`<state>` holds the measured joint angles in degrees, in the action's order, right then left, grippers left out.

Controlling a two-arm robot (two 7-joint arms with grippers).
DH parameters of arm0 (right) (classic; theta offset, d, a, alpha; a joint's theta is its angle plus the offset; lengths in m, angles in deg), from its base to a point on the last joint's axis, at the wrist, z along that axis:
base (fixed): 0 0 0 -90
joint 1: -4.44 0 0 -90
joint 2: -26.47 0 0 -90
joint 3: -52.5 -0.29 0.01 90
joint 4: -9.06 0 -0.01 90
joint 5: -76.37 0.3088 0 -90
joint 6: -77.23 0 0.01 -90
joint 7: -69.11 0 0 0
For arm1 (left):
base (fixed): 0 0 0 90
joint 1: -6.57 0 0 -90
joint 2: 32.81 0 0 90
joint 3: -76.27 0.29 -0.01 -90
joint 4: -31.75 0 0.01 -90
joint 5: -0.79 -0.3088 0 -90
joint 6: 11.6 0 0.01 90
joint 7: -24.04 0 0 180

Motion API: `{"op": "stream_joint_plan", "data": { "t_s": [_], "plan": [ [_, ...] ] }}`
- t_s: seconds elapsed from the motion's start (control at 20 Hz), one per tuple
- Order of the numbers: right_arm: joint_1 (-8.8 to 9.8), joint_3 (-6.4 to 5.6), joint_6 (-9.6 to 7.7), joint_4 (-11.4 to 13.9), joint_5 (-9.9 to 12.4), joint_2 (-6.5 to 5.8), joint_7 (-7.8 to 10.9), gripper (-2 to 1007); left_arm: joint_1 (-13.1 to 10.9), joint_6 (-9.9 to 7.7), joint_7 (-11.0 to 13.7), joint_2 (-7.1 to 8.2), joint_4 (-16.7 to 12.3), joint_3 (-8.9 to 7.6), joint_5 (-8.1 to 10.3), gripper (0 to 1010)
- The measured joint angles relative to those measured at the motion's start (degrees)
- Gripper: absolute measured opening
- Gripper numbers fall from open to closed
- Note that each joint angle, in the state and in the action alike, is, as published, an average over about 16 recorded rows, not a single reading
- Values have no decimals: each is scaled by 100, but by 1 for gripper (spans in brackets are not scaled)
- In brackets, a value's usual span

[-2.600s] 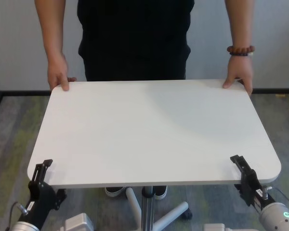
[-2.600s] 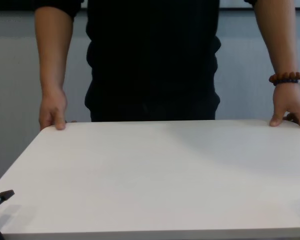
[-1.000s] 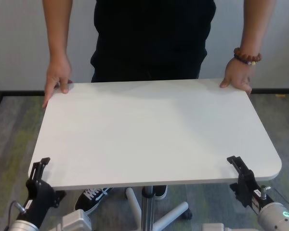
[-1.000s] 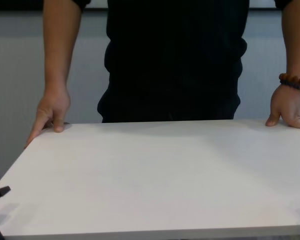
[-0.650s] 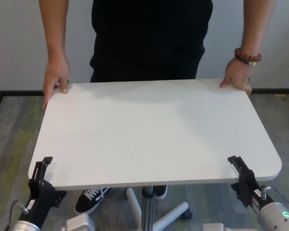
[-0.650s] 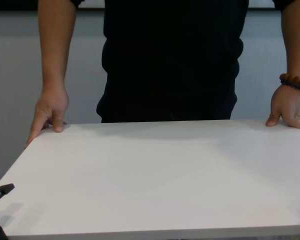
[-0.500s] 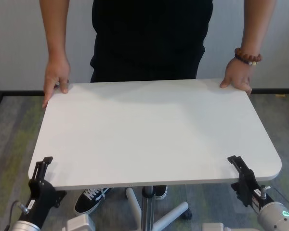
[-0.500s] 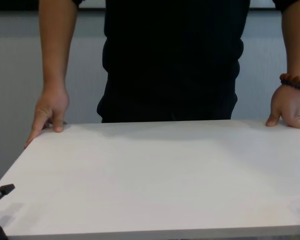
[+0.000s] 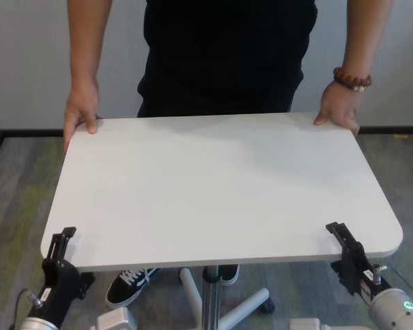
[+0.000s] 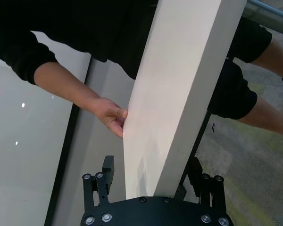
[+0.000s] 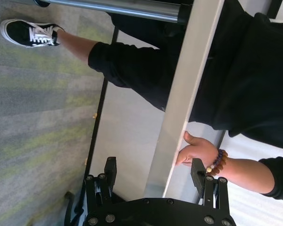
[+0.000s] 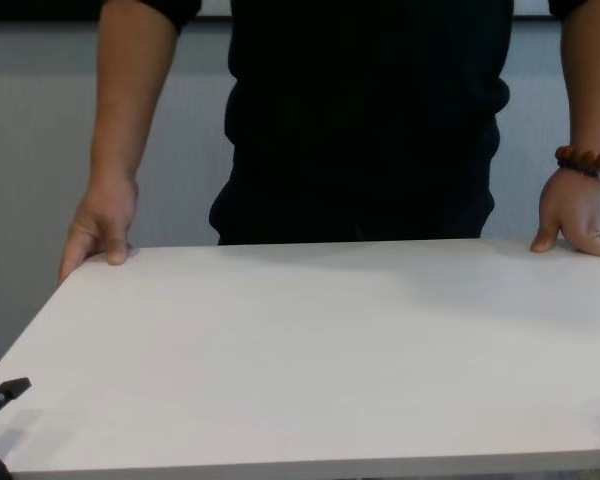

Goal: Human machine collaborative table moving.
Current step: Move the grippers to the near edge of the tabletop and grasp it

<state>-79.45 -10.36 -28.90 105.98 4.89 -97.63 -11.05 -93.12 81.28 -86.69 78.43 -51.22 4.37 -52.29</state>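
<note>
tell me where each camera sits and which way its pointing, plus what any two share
Head view: high on the robot, looking down over the table at the human; left gripper and right gripper straddle the near corners.
Chest view: lower, level with the tabletop, facing the human's torso.
Left wrist view: along the table's edge, own fingers either side.
Right wrist view: likewise, toward the bracelet.
Shared: head and chest both show the bracelet.

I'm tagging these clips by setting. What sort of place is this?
Probably an office or lab room: grey and green carpet flooring, a plain pale wall with black skirting, and a large white rectangular tabletop on a slim grey metal pedestal pole with a splayed white base.
</note>
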Motion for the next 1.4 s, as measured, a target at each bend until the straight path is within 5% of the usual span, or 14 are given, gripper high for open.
{"op": "stream_joint_plan", "data": {
  "t_s": [1.4],
  "plan": [
    [24,-42,72,-8,110,8,-76,1000,38,-43,-35,-56,53,-22,40,1004]
  ]
}}
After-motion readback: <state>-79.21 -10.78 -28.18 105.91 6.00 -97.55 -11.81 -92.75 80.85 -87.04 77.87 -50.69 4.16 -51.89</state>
